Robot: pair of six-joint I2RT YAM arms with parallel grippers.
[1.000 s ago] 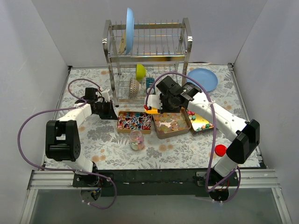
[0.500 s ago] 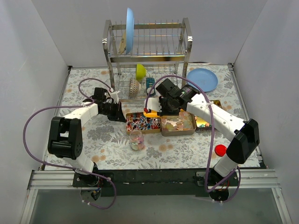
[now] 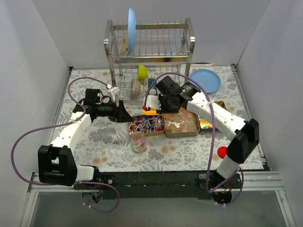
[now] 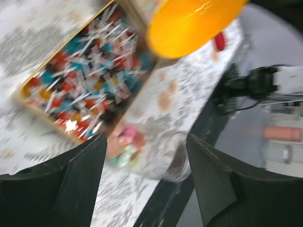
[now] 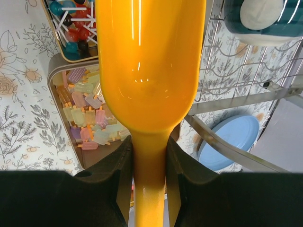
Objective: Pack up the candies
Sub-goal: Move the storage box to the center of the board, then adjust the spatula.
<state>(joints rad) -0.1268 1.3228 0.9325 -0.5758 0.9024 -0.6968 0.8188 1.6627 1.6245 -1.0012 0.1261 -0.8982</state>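
My left arm has swung outward and its gripper (image 4: 144, 142) has let go, jaws spread beside the lollipop tin (image 4: 22, 94). The right gripper (image 5: 148, 142) clamps the orange scoop (image 5: 149, 61) over the candies (image 3: 182, 124), which lie in the tins. A few are in the jar (image 3: 138, 142).

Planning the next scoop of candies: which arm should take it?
Right. The right gripper clamps the orange scoop just above the candy tins; the left gripper is open and empty beside them.
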